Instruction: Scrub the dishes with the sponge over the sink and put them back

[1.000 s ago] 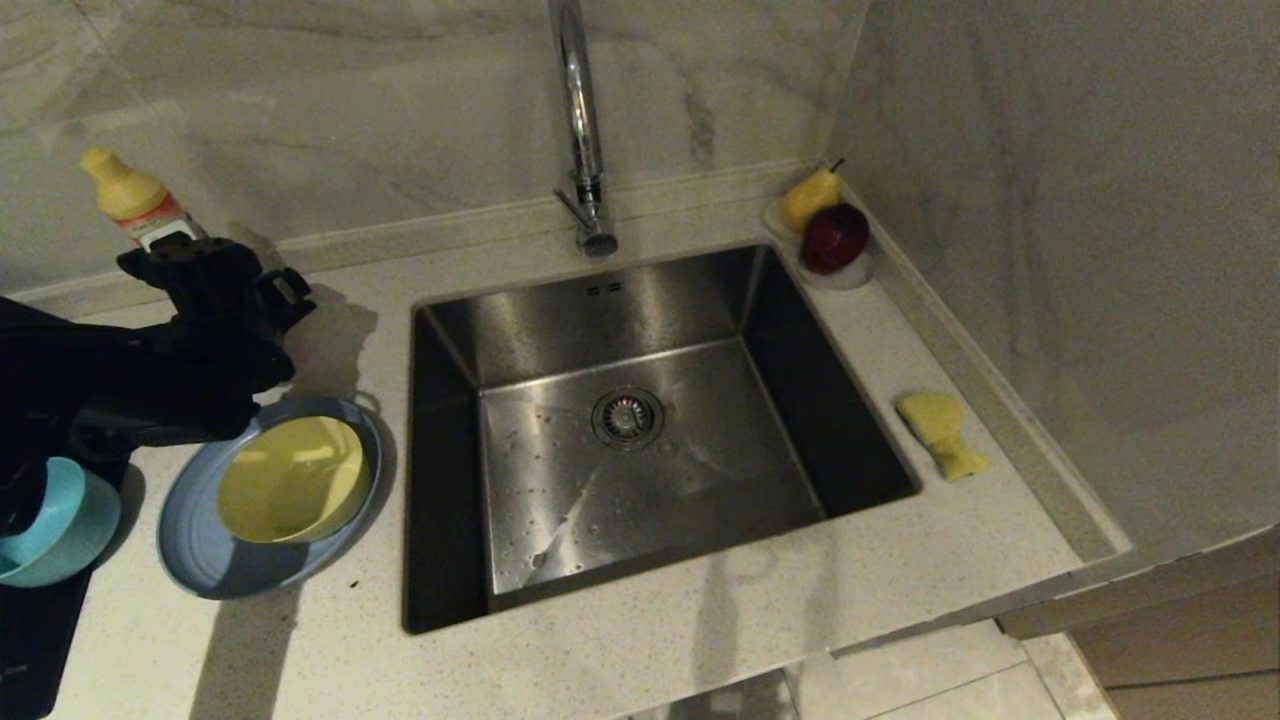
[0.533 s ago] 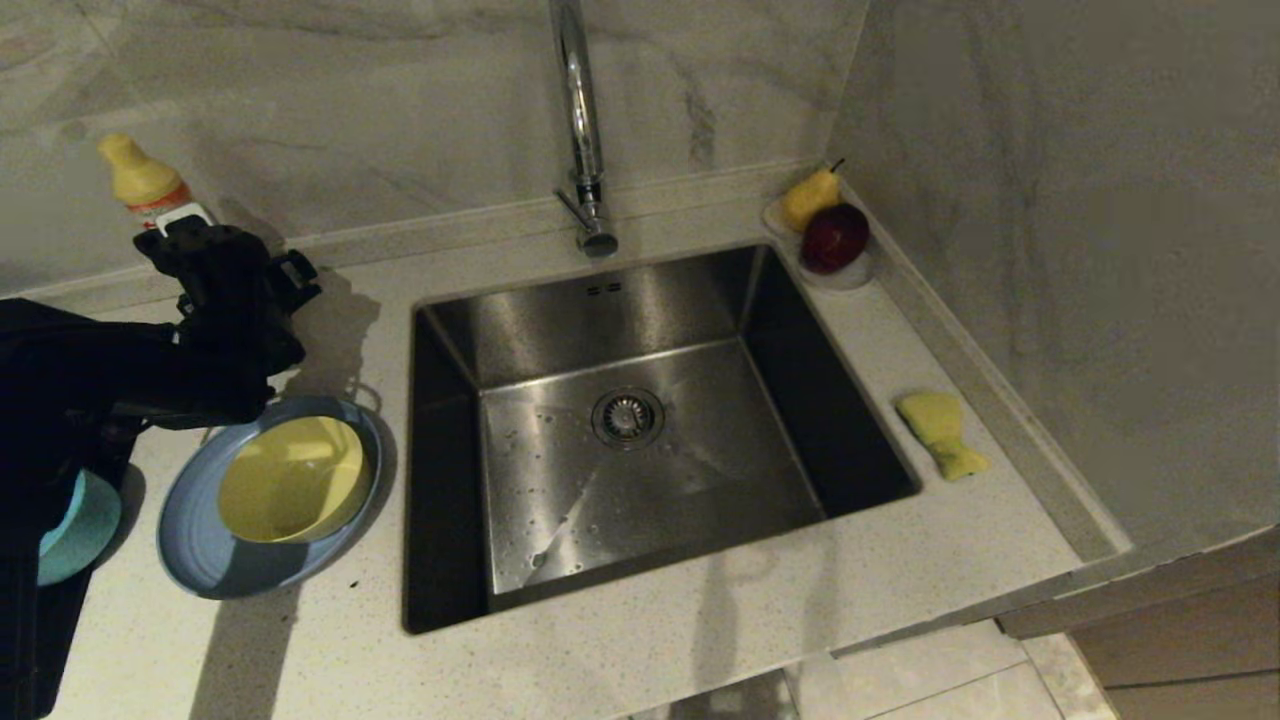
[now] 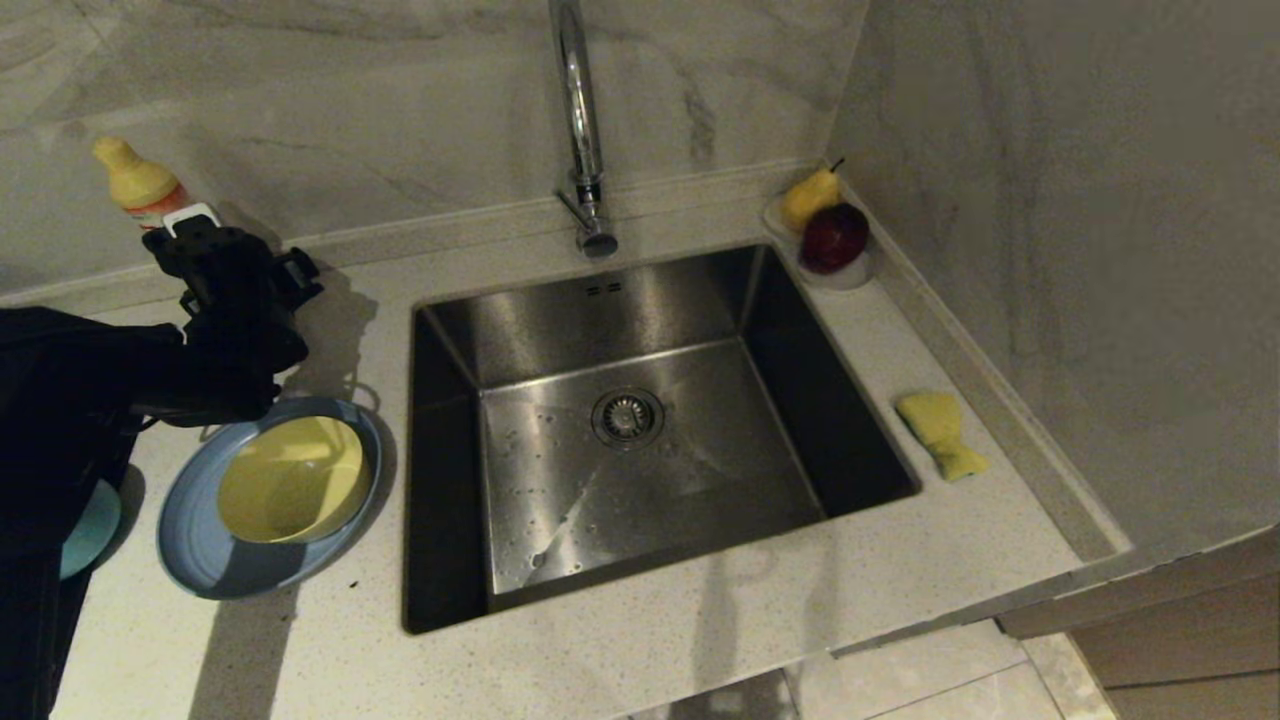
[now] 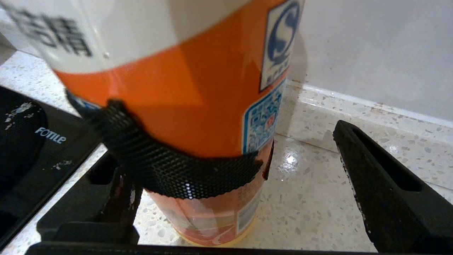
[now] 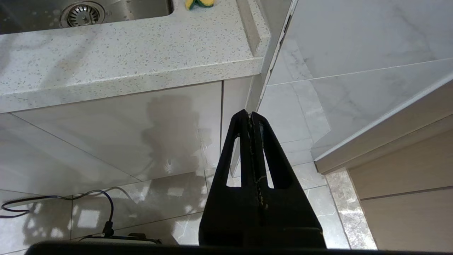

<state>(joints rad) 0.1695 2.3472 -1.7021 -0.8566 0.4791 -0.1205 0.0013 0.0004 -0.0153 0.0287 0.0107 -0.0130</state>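
With your left gripper (image 4: 226,198) spread wide around the orange detergent bottle (image 4: 184,88), centre it between the fingers, then close low and evenly, keeping it upright.

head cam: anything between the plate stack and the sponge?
Only the sink basin, holding no dishes, lies between the slate-blue plate and the sponge; head view shows it.

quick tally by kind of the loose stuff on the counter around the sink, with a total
plates: 1, slate-blue plate
bowls: 2, pale-yellow bowl on that plate, teal bowl
fruit dishes: 1, white dish
fruit: 2, yellow pear, red apple
sponges: 1, yellow sponge
bottles: 1, orange-labelled bottle
total: 8
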